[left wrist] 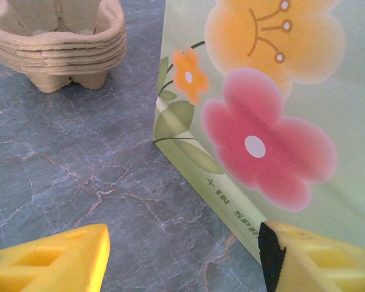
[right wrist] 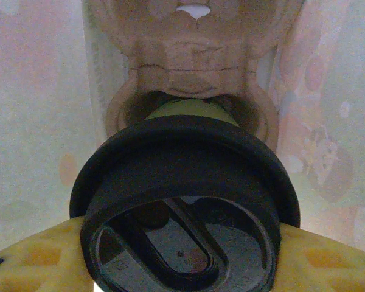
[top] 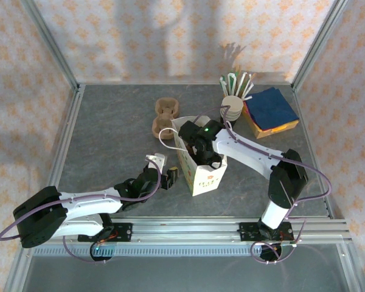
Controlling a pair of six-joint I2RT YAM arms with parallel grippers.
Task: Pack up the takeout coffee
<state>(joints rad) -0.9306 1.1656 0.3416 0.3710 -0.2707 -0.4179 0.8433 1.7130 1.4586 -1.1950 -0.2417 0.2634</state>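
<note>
Left of the bag: left gripper (top: 172,174) sits low over the table (top: 109,134), jaws apart and holding nothing.
Left fingers: 2 yellow fingers (left wrist: 48,261) show in the left wrist view. The right-hand one is at the bag's bottom edge, and I cannot tell if they touch.
Carrier: a brown pulp carrier (top: 164,118) stands behind the left gripper, apart from the bag.
Bag: the floral bag (top: 202,176) stands upright mid-table with its mouth open.
Right gripper: right gripper (right wrist: 182,258) reaches down through the bag's mouth, jaws clamped on the cup's lid from both sides.
Cup: the cup (right wrist: 182,182) is inside the bag, between the right fingers.
Cup axis: the long axis runs down the bag's depth. The black lid points up at the mouth and the base points at the bottom.
Pulp tray: a pulp tray (right wrist: 194,55) lies deep in the bag. The cup's far end lines up with 1 round well, and I cannot tell if it is seated.
Back right: a cup stack (top: 232,109), straws (top: 236,82) and blue napkins (top: 269,108) sit close together.
</note>
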